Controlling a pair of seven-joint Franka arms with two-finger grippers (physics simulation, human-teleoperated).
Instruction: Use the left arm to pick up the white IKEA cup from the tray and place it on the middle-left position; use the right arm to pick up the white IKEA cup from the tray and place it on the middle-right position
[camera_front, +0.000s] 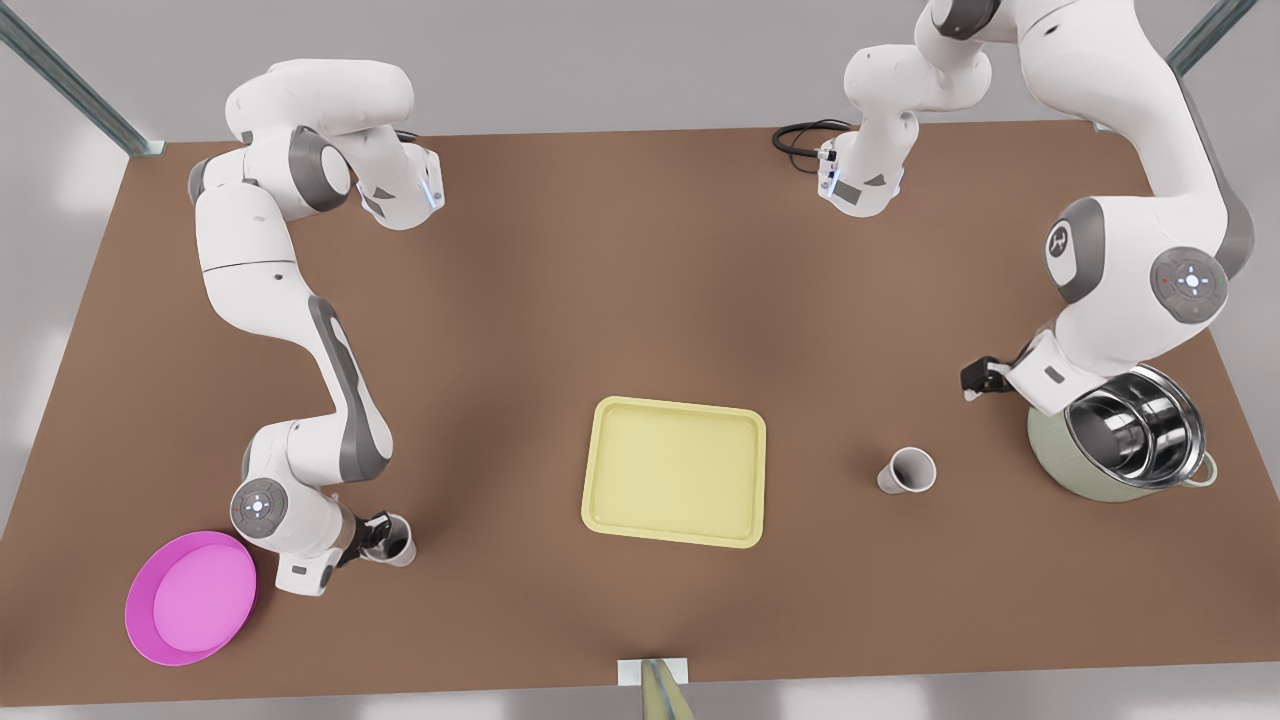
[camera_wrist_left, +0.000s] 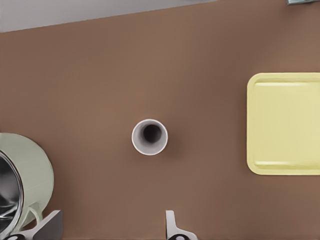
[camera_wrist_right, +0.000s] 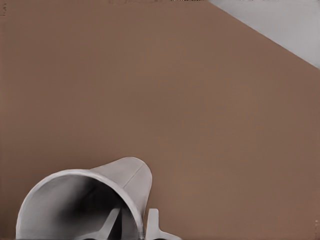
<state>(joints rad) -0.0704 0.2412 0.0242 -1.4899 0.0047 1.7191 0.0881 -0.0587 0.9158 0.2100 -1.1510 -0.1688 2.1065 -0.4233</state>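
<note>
The pale yellow tray (camera_front: 672, 470) lies bare at the table's middle, and its end appears in the left wrist view (camera_wrist_left: 285, 125). One white cup (camera_front: 908, 470) stands upright on the brown tabletop toward the front view's right. My left gripper (camera_front: 975, 380) hangs open apart from this cup (camera_wrist_left: 149, 136), its fingers (camera_wrist_left: 172, 227) spread wide with nothing between them. At the front view's left, my right gripper (camera_front: 378, 535) is shut on the rim of the second white cup (camera_front: 398, 547), one finger inside this cup (camera_wrist_right: 85, 200) and one outside. Whether it touches the table is unclear.
A round magenta bowl (camera_front: 190, 598) sits at the front view's near left corner, close to the right arm's wrist. A pale green pot with a steel inside (camera_front: 1130, 435) stands beside the left gripper, also in the left wrist view (camera_wrist_left: 20, 185). A black cable (camera_front: 800, 135) lies at the far edge.
</note>
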